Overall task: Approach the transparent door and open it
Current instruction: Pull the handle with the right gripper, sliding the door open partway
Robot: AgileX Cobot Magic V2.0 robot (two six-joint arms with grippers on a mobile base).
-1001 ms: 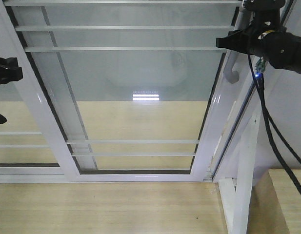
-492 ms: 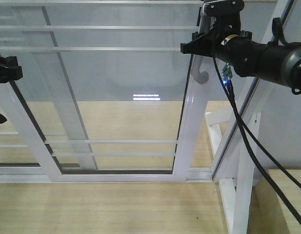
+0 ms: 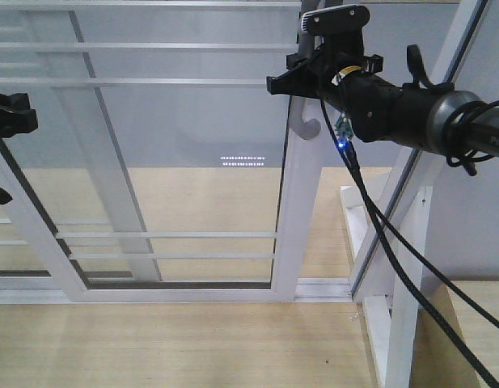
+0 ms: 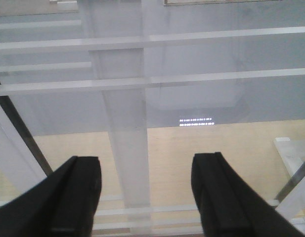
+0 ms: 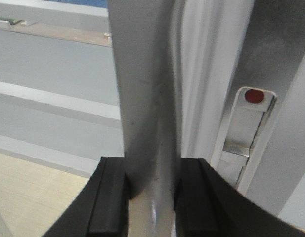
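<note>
The transparent door (image 3: 298, 218) is a white-framed glass panel with thin horizontal bars, slid partway left of the right jamb. Its grey curved handle (image 3: 300, 121) runs down the right upright. My right gripper (image 3: 307, 79) is shut on that handle. The right wrist view shows the handle (image 5: 147, 98) pressed between both black pads (image 5: 110, 197), with the gripper (image 5: 150, 197) centred on it. At the left edge my left gripper (image 3: 2, 158) stands open in front of the glass, with nothing between its fingers (image 4: 75, 192) in the left wrist view.
A matching glass panel (image 3: 103, 178) without a handle stands behind the door. The white jamb (image 3: 411, 186) and a white wooden brace (image 3: 399, 307) stand at the right. Black cables (image 3: 395, 259) hang from the right arm. A latch plate with a red dot (image 5: 248, 123) sits beside the handle.
The door has slid left with my right gripper shut on its handle, and the gap beside the right jamb has widened. The left gripper has stayed put.
</note>
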